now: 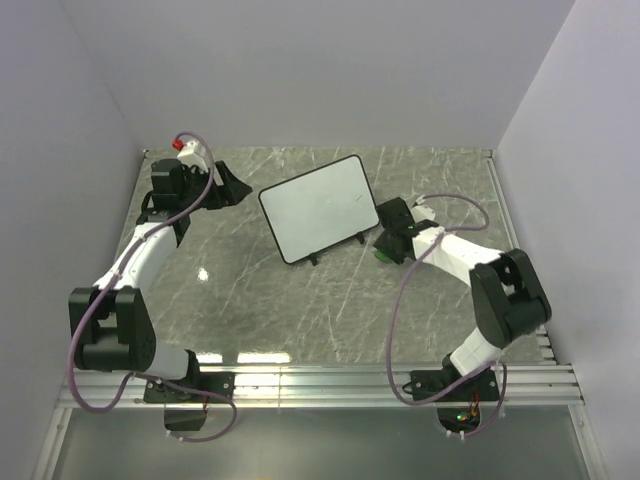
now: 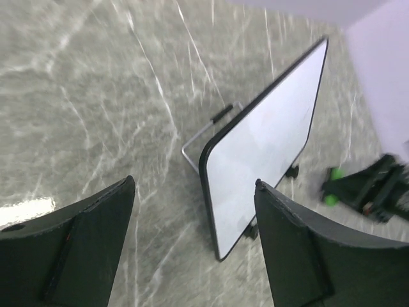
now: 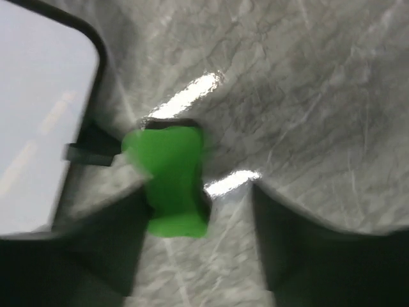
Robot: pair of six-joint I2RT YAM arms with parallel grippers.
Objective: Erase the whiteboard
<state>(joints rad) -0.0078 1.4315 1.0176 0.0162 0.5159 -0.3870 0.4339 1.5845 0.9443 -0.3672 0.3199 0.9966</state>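
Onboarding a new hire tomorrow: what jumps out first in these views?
The whiteboard standing tilted mid-table, its face looking nearly blank. Next, the bright green eraser, blurred, between the right gripper's jaws, just beside the board. The left gripper sits far left, jaws wide apart, nothing in them.

Robot lab cell: bare white walls [image 1: 300, 70], marble-look tabletop [image 1: 250, 300], alu rail [image 1: 330, 385] at 6 o'clock carrying left arm [image 1: 140, 260] & right arm [image 1: 470, 262].
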